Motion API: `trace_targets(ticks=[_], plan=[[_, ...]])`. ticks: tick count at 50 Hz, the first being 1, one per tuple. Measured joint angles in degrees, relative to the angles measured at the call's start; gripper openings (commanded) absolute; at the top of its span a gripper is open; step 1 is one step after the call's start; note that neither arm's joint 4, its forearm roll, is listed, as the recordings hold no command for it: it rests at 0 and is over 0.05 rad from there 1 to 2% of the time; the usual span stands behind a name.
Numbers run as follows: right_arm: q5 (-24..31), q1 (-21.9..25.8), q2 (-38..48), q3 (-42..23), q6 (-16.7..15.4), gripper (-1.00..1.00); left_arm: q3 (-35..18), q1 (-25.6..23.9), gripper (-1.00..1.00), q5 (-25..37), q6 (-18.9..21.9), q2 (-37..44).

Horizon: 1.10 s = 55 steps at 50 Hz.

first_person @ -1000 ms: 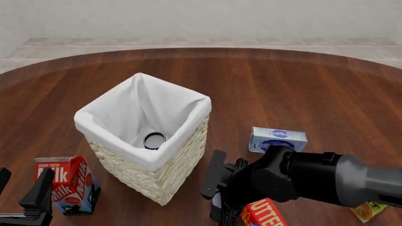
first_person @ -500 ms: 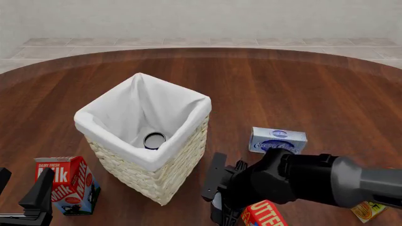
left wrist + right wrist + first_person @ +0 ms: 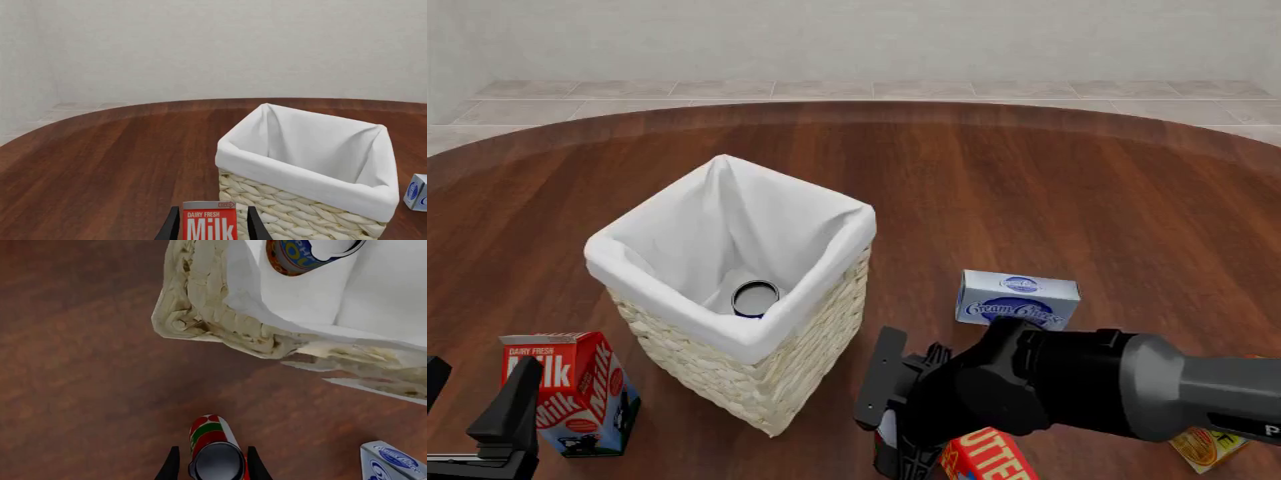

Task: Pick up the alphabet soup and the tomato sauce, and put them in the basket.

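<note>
Nearest us, our right gripper (image 3: 208, 465) has its jaws open on either side of the tomato sauce (image 3: 212, 452), just beside the basket (image 3: 814, 330) at its near right corner. Our left gripper (image 3: 209, 227) sits low at the near left, jaws spread wide just short of the milk carton (image 3: 571, 395), which stands on the tabletop (image 3: 1028, 200). Farther on, the alphabet soup (image 3: 754, 298) lies at the bottom of the basket, inside the white liner.
</note>
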Motion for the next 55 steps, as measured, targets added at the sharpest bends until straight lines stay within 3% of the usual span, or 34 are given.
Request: trace_targets(ticks=[11,12,37,55], plan=[[-0.07,0.07,0.22,0.04,0.02,1.0,0.0,0.0,1.0,0.0,0.0,0.0],[-0.09,0.03,0.23,0.01,-0.05,-1.0,0.0,0.0,1.0,0.0,0.0,0.0],[-0.3,-1.43,0.32,-1.51,-2.84,-1.0,0.0,0.0,1.0,0.0,0.0,0.0],[0.72,-0.19,-0.77,-2.54,-2.62,-1.0,0.0,0.0,1.0,0.0,0.0,0.0]])
